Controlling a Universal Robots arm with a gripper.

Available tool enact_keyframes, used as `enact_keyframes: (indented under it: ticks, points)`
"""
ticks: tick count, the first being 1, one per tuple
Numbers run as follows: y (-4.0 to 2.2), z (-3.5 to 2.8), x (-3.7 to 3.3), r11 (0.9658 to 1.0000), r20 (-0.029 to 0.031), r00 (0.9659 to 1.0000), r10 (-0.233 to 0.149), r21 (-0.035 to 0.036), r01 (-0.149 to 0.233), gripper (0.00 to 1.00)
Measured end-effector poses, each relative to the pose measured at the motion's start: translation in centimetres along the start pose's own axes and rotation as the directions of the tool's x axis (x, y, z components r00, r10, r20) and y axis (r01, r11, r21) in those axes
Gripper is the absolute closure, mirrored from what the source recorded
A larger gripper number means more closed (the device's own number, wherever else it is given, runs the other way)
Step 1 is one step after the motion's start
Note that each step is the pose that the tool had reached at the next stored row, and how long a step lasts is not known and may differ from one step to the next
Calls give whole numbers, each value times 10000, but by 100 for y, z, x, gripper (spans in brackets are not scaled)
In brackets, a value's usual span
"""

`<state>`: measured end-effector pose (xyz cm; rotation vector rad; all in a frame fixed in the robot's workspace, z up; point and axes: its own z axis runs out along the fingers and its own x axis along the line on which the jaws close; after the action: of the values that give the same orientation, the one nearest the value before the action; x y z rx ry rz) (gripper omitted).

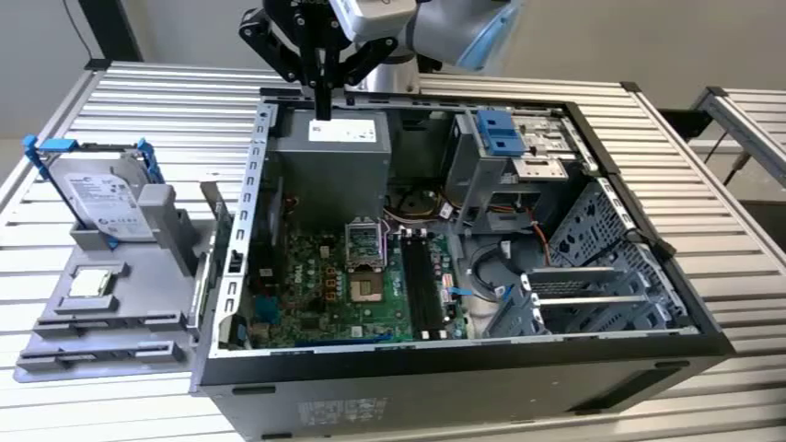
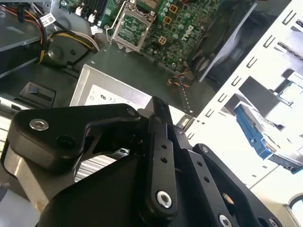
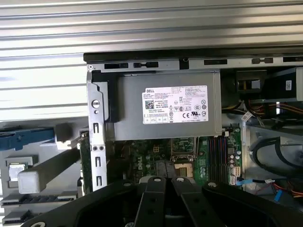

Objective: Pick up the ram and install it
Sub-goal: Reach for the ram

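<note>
The end effector (image 1: 322, 115) hangs high over the far end of the open computer case (image 1: 491, 382), just above the grey power box (image 1: 326, 175). Its fingers (image 1: 320, 87) are pressed together, and I cannot tell if anything thin is pinched between them. I cannot tell where the ram is. The long black slots (image 1: 421, 285) on the green board (image 1: 313, 295) lie below, nearer the case's front, and the grey tray (image 1: 62, 366) sits by the bench (image 1: 147, 101) edge on the exterior view's left.
</note>
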<state>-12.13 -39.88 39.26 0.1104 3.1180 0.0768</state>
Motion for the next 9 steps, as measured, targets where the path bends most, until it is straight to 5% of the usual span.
enact_keyframes:
  ticks: [9]
  points:
    - [-9,-3,124,10000,0,10000,0,1,0,100]
